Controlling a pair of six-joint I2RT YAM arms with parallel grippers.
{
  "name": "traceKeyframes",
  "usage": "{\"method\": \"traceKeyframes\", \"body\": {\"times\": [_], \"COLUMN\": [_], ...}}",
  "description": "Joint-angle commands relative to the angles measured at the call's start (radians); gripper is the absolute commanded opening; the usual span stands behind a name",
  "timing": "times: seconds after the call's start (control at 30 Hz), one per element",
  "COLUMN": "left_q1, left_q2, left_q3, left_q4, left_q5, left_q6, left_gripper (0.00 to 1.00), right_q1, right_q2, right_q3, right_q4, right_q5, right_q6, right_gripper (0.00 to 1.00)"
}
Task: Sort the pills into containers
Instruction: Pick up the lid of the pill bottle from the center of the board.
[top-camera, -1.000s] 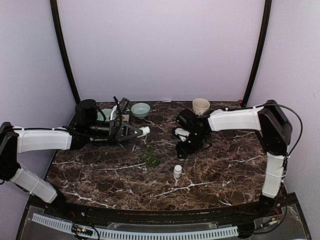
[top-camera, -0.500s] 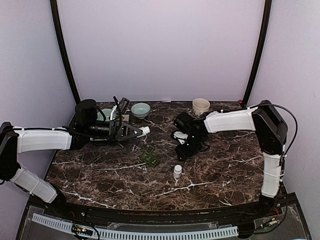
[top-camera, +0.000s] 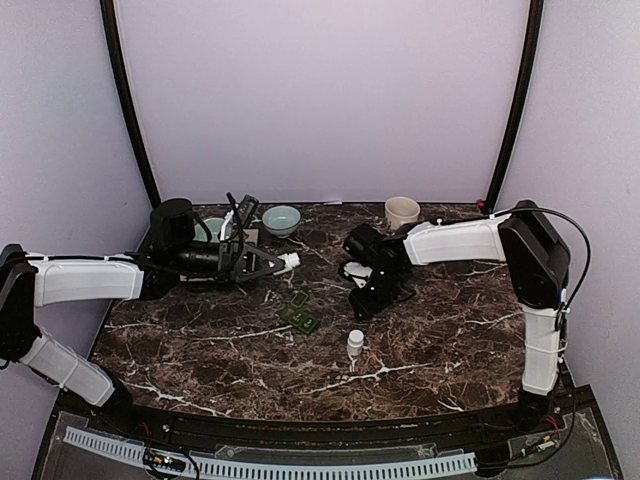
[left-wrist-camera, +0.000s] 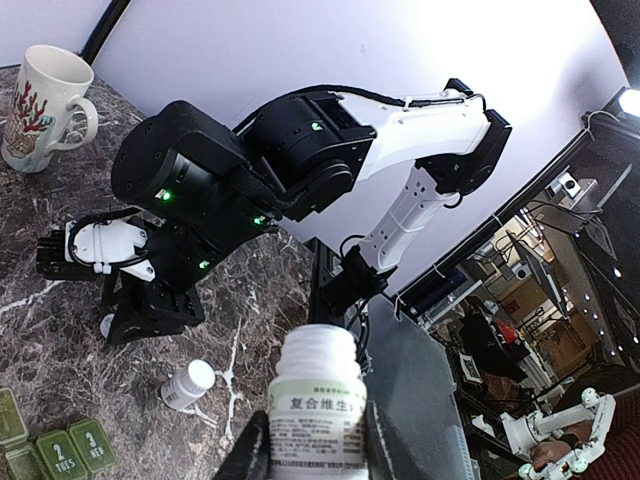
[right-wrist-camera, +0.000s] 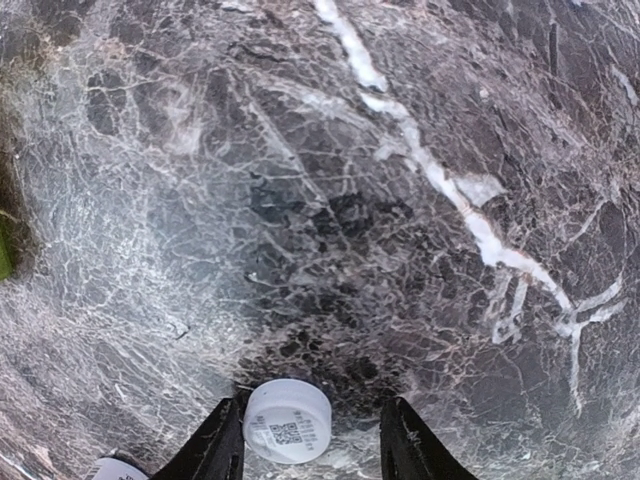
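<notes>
Left claw: my left claw (left-wrist-camera: 320, 446) was clamped on a white plastic pill bottle with a printed label (left-wrist-camera: 318, 395). I held it above the 10 o'clock part of the dark marble counter (top-camera: 450, 330), neck pointing toward 3 o'clock.
Right claw: my right claw (right-wrist-camera: 310, 440) hung low over the counter with its fingers parted, one on either side of a small round white plastic cap (right-wrist-camera: 288, 420). The 9 o'clock finger sat just beside the cap and the 3 o'clock finger stood apart from it. Nothing was gripped.
Task's box: the dark green plastic box of small lidded compartments (top-camera: 301, 314) lay near the counter's middle. It was at 9 o'clock from my right claw and 6 o'clock from the held bottle, and neither touched it.
Other bottle: a small white plastic bottle (top-camera: 355, 343) stood at 4 o'clock from the box.
Step in hand: by my judgement, taking hold of the cap.
How to do it well: I reckoned I should shift toward 9 o'clock until the cap sat midway. Then I should sink until the pads were level with its rim, and squeeze slowly.
Risk: a low, smooth cap could skid or flip out of an off-centre pinch. I could not tell whether the held bottle was capped, so it wanted steadying.
</notes>
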Motion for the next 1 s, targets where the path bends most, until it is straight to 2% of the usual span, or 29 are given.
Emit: {"method": "traceKeyframes", "body": {"times": [0.0,0.1,0.4,0.67,0.97], "left_q1": [0.013,0.015,0.018,0.019,0.020], "left_q2": [-0.033,-0.032,-0.031,-0.041,-0.082], "left_q3": [-0.008,-0.007,-0.015,-0.049,-0.158], "left_q4": [0.017,0.017,0.020,0.035,0.080], "left_q5": [-0.002,0.000,-0.003,-0.026,-0.130], "left_q6": [0.020,0.021,0.021,0.019,0.020], "left_gripper": [0.00,0.00,0.00,0.00,0.00], "right_q1": [0.009,0.010,0.011,0.013,0.011], "right_q2": [0.030,0.034,0.025,0.000,-0.041], "right_q3": [0.017,0.018,-0.009,-0.010,-0.005], "right_q4": [-0.011,-0.020,-0.033,-0.025,-0.007], "right_q5": [0.013,0.011,-0.003,0.001,-0.005], "right_q6": [-0.011,-0.014,-0.012,-0.004,0.009], "right_gripper": [0.44,0.41,0.23,0.11,0.05]}}
